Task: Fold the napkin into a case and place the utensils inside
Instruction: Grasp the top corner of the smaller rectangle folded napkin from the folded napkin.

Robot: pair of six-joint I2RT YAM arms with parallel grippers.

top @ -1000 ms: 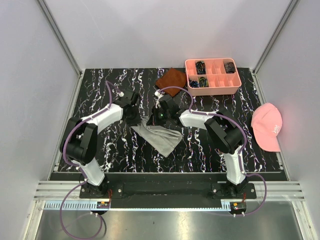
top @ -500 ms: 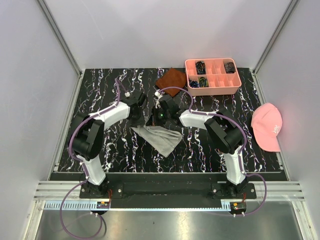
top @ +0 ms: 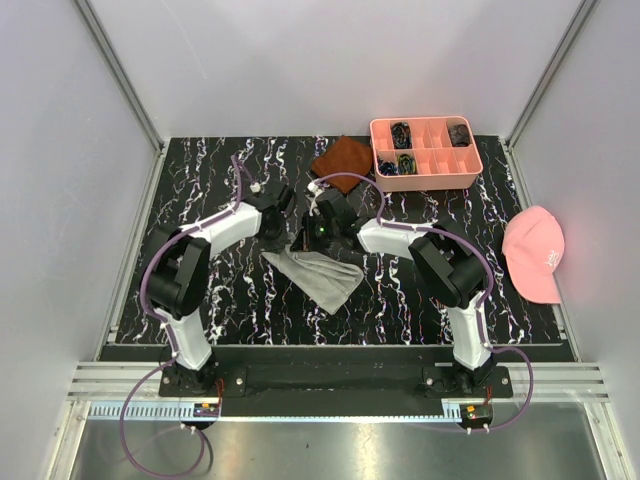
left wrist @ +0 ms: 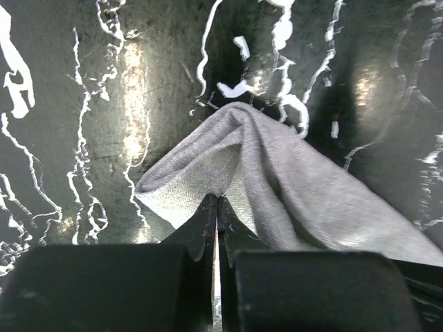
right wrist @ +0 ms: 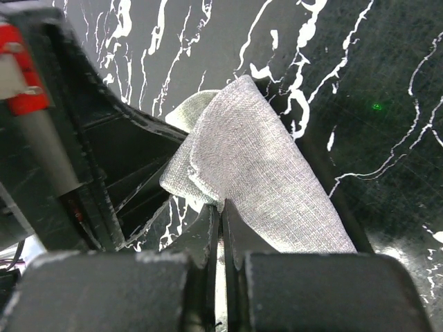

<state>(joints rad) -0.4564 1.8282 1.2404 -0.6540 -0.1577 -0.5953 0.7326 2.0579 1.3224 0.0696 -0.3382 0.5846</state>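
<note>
Setting: grey-walled enclosure, black desk (top: 180,180) with white veining. Both arms reach to the middle of it, and their tips almost meet.

Napkin (top: 320,278): light grey cloth, crumpled and partly doubled over. It trails from the two end effectors back toward the arm bases. It is not a case yet; you should judge the fold as barely begun.

Left end effector (left wrist: 217,205): fingers pressed together on a fold at the napkin's edge. The cloth rises in a tent just ahead of the tips.

Right end effector (right wrist: 221,207): likewise pinched tight on the napkin, with cloth humped up ahead of it. The left end effector's black body sits close on its left side.

Handling (judgement): the cloth looks light and limp, with no stiffness. Expect it to follow whichever point you pull and to sag between the two grips. The weave looks coarse enough that slipping is unlikely. More than one layer shows at the tips, and you cannot tell how many are caught. A hold on a corner or hem, with the two grips kept apart, should keep an edge taut.

Utensils: you will not find them in any view.

Other items: beyond the end effectors on the far side lie a brown cloth (top: 343,157) and a pink tray (top: 425,182). A pink cap (top: 535,252) lies well off to the right end effector's right.
</note>
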